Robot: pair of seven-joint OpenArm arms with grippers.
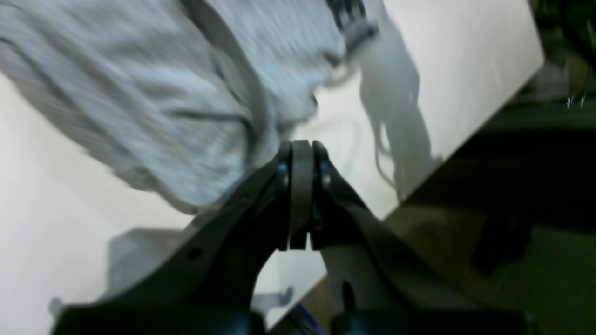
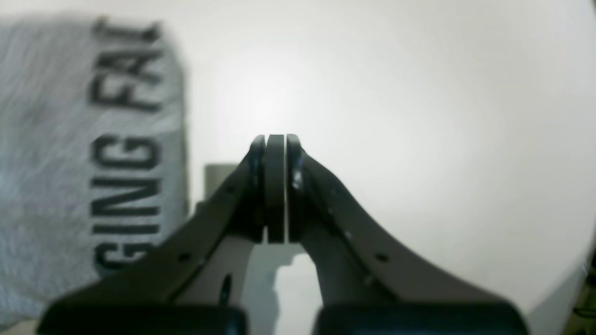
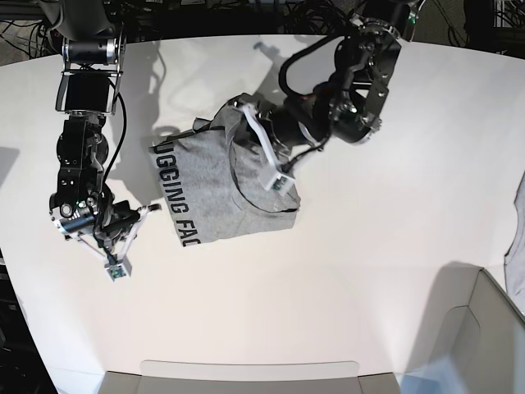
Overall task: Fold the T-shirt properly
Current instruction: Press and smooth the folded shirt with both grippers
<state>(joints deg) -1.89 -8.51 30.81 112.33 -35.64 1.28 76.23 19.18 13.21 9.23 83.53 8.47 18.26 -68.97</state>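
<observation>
Arms apart, tools (image 2: 275, 188) (image 1: 301, 193) shut

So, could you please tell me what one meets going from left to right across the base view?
Right gripper → T-shirt → left gripper, above the shirt's right part → bare white table → grey cloth at the right edge.

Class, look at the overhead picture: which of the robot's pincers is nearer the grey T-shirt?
Left. The left pincer sits over the T-shirt, above its crumpled edge. The right pincer is on bare table beside the lettered edge, apart from it.
</observation>
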